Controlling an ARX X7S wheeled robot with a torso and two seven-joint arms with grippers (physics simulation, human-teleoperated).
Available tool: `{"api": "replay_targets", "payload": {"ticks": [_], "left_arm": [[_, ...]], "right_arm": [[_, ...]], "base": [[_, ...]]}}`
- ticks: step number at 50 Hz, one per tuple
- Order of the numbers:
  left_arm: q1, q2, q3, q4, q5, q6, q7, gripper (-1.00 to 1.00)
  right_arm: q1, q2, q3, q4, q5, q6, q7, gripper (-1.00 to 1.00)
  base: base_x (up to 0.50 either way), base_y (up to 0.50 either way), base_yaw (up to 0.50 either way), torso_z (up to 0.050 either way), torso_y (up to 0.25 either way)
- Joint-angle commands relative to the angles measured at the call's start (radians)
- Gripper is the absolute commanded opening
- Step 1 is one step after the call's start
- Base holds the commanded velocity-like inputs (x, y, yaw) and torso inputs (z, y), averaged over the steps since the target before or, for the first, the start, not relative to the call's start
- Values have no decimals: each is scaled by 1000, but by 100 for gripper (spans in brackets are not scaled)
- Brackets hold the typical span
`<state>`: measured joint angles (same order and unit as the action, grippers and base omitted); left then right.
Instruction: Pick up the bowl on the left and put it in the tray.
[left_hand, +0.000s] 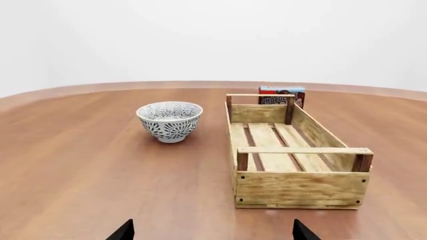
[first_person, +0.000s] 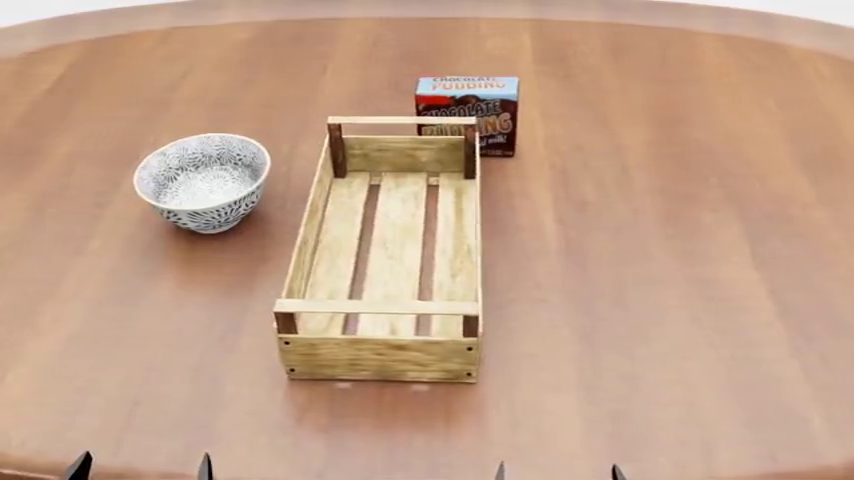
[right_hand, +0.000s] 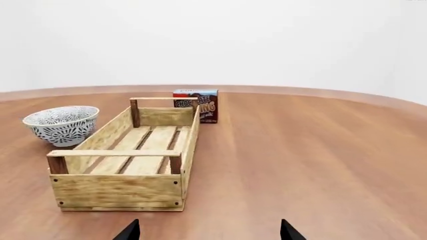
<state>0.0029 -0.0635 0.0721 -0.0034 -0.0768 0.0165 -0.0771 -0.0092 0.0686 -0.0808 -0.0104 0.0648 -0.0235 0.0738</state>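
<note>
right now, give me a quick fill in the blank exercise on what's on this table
1. The patterned bowl stands on the wooden table, to the ____ of the slatted tray in the head view.
2. The tray holds ____.
3. The box behind the tray's far end is chocolate ____.
4. Both tools, left and right, have their jaws ____.

Missing words: left; nothing; pudding; open

Round reddish-brown wooden table (first_person: 694, 250) with visible grain, plain white wall (left_hand: 213, 40) behind, soft even light
</note>
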Motion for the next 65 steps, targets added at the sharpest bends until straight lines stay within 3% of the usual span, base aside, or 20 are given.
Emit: {"api": "replay_targets", "payload": {"ticks": [1, 50, 65], "left_arm": [[-3, -17, 18, -3, -17, 1, -19, 100], [-14, -63, 74, -2, -56, -7, -77, 100], [-16, -72, 84, -12, -72, -4, -86, 100]], "right_arm": [[0, 15, -20, 4, 17, -14, 14, 100], [10, 63, -80, -5, 41, -2, 78, 100], [5, 74, -92, -2, 62, -29, 77, 100]], "base": [[0, 500, 0, 0, 0], [0, 500, 0, 0, 0], [95, 23, 0, 0, 0]]}}
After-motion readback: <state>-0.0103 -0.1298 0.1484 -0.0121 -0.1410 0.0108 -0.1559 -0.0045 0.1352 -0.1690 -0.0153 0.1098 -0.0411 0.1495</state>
